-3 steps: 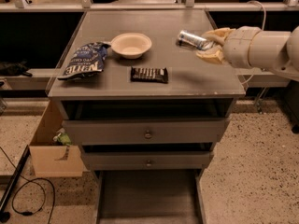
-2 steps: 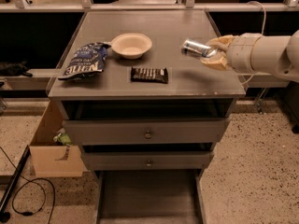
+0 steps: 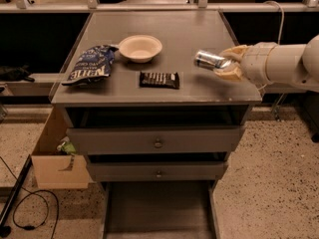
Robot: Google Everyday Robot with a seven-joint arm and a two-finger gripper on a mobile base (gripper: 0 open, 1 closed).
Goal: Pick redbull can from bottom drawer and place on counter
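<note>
The redbull can (image 3: 208,59) is a slim silver can lying on its side, held over the right part of the counter (image 3: 194,31). My gripper (image 3: 227,63) reaches in from the right and is shut on the can's right end, its tan fingers (image 3: 230,53) above and below it. The can does not touch the counter surface. The bottom drawer (image 3: 157,210) is pulled out at the foot of the cabinet and its dark floor shows nothing in it.
On the counter lie a dark candy bar (image 3: 159,79), a cream bowl (image 3: 140,48) and a blue chip bag (image 3: 89,63). Two knobbed drawers (image 3: 158,142) sit above the bottom one. A cardboard box (image 3: 57,158) stands at the cabinet's left, with cables on the floor.
My gripper has moved with the can slightly toward the front of the counter and lower. Nothing else has moved.
</note>
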